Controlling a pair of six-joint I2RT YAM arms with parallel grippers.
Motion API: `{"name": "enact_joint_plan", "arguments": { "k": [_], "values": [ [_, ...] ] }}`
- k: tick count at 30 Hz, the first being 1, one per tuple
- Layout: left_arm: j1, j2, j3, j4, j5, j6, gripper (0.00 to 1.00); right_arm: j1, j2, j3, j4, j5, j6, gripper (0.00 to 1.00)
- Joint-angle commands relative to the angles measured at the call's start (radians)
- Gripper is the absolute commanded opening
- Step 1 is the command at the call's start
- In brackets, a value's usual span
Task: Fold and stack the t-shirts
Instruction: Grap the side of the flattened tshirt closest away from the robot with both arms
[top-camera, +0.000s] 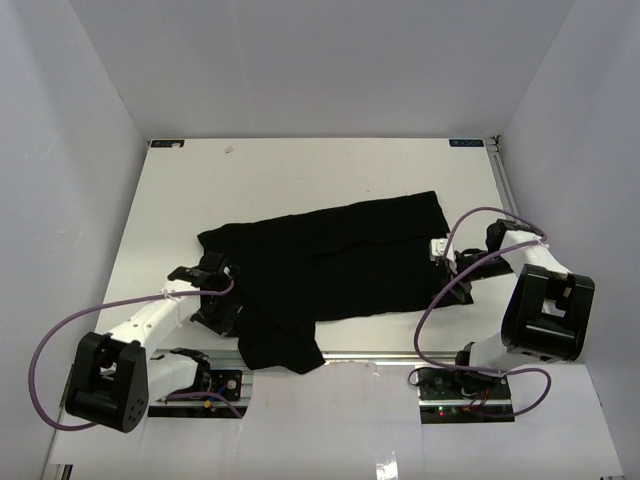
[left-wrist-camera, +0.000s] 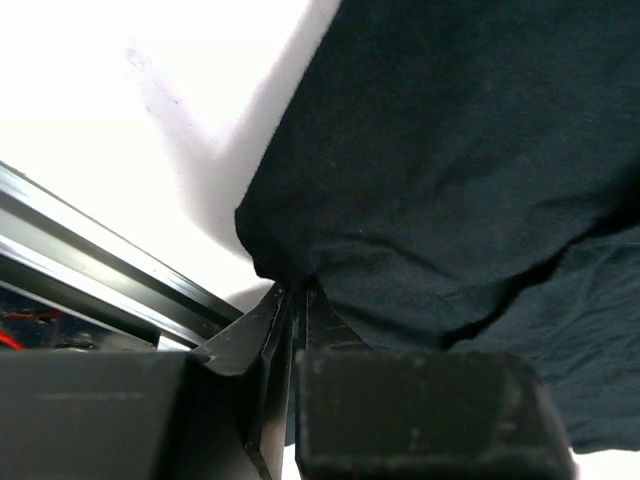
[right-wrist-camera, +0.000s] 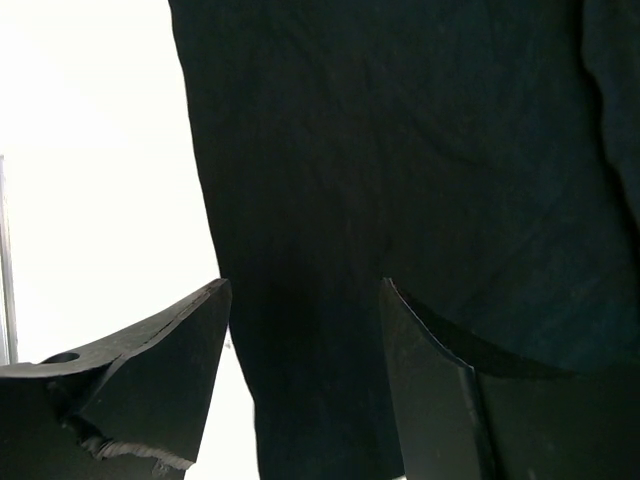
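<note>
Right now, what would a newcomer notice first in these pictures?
A crumpled black t-shirt sprawls across the middle of the white table. The left gripper pinches its edge near the metal rail, while the right gripper hangs open over the opposite side.

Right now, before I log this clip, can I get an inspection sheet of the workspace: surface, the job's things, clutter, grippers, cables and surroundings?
Surface: flat white table top, with a metal rail along its near edge.
Job's things: one plain black short-sleeved fabric t-shirt, spread loosely and wrinkled mid-table, with one part draped over the rail.
Clutter: nothing seen beyond a small faint mark at the far left.
Grippers: left gripper shut on the t-shirt's edge; right gripper open, with the t-shirt's edge between its fingers.
Cables: a purple cable loops off the left arm and another purple cable off the right arm; neither touches the t-shirt.
Surroundings: plain white walls on three sides.
</note>
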Motion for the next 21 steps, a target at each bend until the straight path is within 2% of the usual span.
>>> {"name": "enact_joint_plan", "arguments": {
  "k": [1, 6, 9, 14, 21],
  "values": [
    [0.001, -0.004, 0.061, -0.051, -0.082, 0.009, 0.13, -0.043, 0.034, 0.059, -0.099, 0.009, -0.104, 0.67],
    [0.001, 0.010, 0.132, -0.058, -0.091, 0.018, 0.10, -0.109, 0.103, 0.102, -0.227, 0.074, -0.285, 0.66],
    [0.004, 0.022, 0.147, -0.057, -0.091, 0.024, 0.10, -0.125, 0.115, 0.080, -0.226, 0.123, -0.325, 0.64],
    [0.017, 0.018, 0.156, -0.058, -0.085, 0.034, 0.10, -0.151, 0.105, 0.028, -0.174, 0.212, -0.336, 0.64],
    [0.027, -0.008, 0.124, -0.055, -0.074, 0.032, 0.09, -0.232, 0.140, 0.043, -0.146, 0.281, -0.362, 0.63]
  ]
}}
